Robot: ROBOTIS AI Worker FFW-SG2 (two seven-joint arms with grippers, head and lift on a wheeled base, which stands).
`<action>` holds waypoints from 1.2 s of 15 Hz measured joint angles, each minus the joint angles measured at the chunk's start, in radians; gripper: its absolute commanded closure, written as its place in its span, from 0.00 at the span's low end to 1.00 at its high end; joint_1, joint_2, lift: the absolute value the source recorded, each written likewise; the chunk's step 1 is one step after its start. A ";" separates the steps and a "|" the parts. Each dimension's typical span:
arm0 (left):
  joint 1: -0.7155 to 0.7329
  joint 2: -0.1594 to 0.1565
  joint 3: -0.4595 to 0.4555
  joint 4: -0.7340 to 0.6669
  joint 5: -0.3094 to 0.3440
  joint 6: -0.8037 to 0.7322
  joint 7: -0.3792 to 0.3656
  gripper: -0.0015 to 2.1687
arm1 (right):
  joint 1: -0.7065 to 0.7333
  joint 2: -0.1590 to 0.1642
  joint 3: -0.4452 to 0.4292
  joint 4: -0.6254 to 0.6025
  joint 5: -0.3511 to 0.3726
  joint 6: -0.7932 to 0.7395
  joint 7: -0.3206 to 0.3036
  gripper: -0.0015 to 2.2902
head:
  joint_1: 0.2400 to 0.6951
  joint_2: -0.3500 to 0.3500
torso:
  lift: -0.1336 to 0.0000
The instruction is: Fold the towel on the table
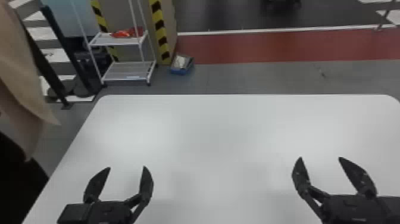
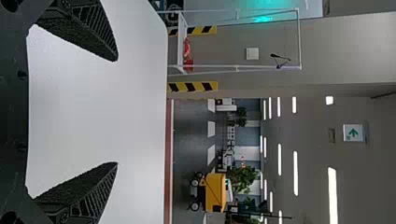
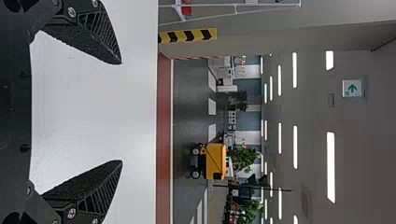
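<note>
Trouble may come from closing blind: left gripper [image 1: 127,167] and right gripper [image 1: 320,158], both spread wide over the table [image 1: 217,134], could pinch only air, since I cannot tell where the towel lies, or scrape by dipping too low.

One rectangular white table with rounded corners [image 1: 208,128]. Two grippers: black left gripper [image 1: 127,167], black right gripper [image 1: 320,158]. Four flat, pointed black fingers [image 1: 146,181], two per gripper. One white metal-framed rack [image 1: 125,71], two shelves in head view. Two yellow-and-black striped bands [image 1: 159,28] in head view. One shallow blue bin [image 1: 180,71]. One boxy yellow wheeled cart [image 2: 215,192]. One green-and-white arrow sign [image 2: 353,133].
</note>
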 measured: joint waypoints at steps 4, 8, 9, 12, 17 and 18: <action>0.001 0.000 0.000 0.000 0.000 0.000 0.000 0.04 | 0.000 -0.001 0.000 0.000 0.000 -0.001 0.000 0.06 | 1.00 0.67 | 0.11; 0.003 0.000 0.000 0.000 0.000 0.000 0.000 0.04 | 0.000 -0.001 -0.002 0.001 0.000 -0.001 0.000 0.06 | 1.00 0.67 | 0.11; 0.003 0.000 0.000 0.001 0.000 0.000 0.000 0.04 | 0.000 -0.001 -0.002 0.001 0.000 0.000 0.000 0.06 | 1.00 0.67 | 0.11; 0.003 0.000 0.000 0.003 0.000 0.000 0.000 0.04 | 0.000 -0.001 -0.002 0.002 0.000 0.002 0.000 0.06 | 1.00 0.67 | 0.11; 0.003 0.000 0.000 0.005 0.000 0.000 -0.001 0.04 | 0.000 -0.001 -0.004 0.003 0.000 0.002 0.000 0.06 | 1.00 0.66 | 0.11; 0.003 0.000 0.000 0.006 0.000 0.000 -0.002 0.04 | 0.000 -0.001 -0.004 0.003 0.000 0.002 0.000 0.06 | 1.00 0.66 | 0.11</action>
